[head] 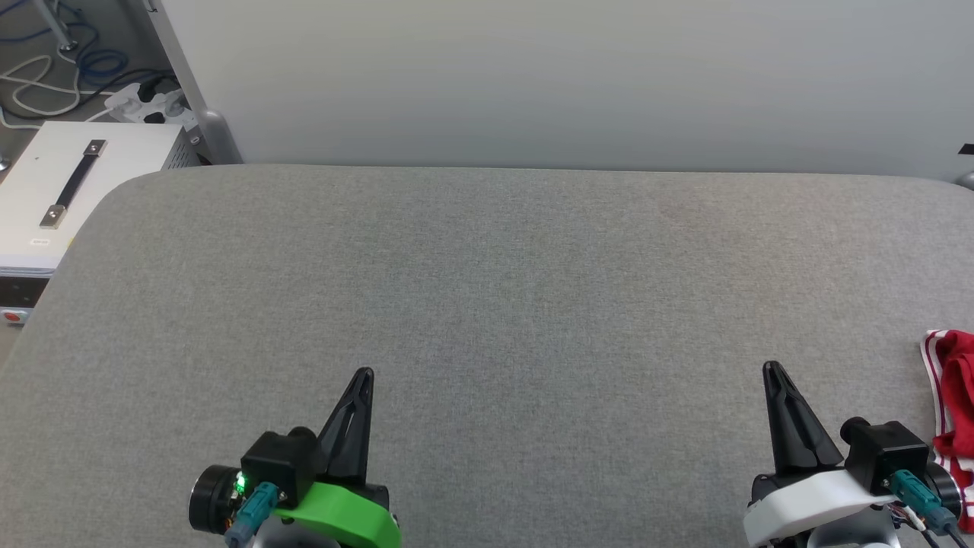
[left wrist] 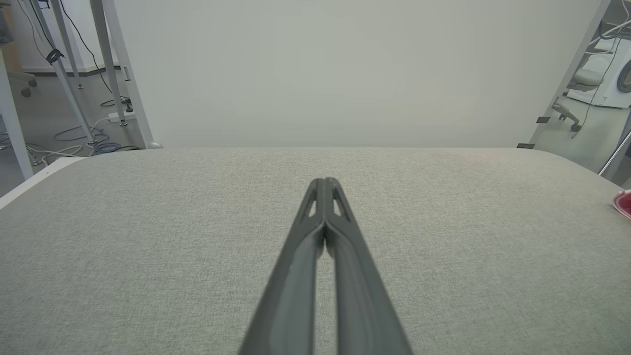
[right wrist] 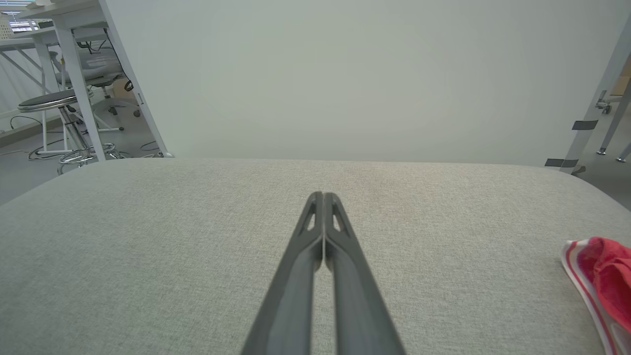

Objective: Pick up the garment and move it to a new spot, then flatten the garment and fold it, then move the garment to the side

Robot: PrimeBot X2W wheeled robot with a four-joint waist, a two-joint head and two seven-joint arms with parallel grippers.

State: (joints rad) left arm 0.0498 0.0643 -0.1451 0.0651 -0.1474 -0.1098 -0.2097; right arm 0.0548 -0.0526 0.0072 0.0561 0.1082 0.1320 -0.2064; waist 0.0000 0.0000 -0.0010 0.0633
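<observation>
The garment [head: 953, 411] lies bunched at the right edge of the grey table [head: 487, 304], red cloth with red-white striped trim, mostly cut off by the picture's edge. It also lies low on the right in the right wrist view as the garment [right wrist: 604, 281], and as a small red patch, the garment [left wrist: 623, 203], in the left wrist view. My right gripper [head: 772, 371] hovers at the lower right, shut and empty, a short way left of the garment. My left gripper [head: 364, 377] hovers at the lower left, shut and empty. Both stand shut in their own views: left gripper [left wrist: 324, 183], right gripper [right wrist: 323, 196].
A pale screen [head: 563, 76] rises behind the table's far edge. A white box with a black handle [head: 72, 186] stands off the table's left corner, with cables and a power strip [head: 144, 103] on the floor behind it. Chairs and a stool [right wrist: 54, 103] stand beyond.
</observation>
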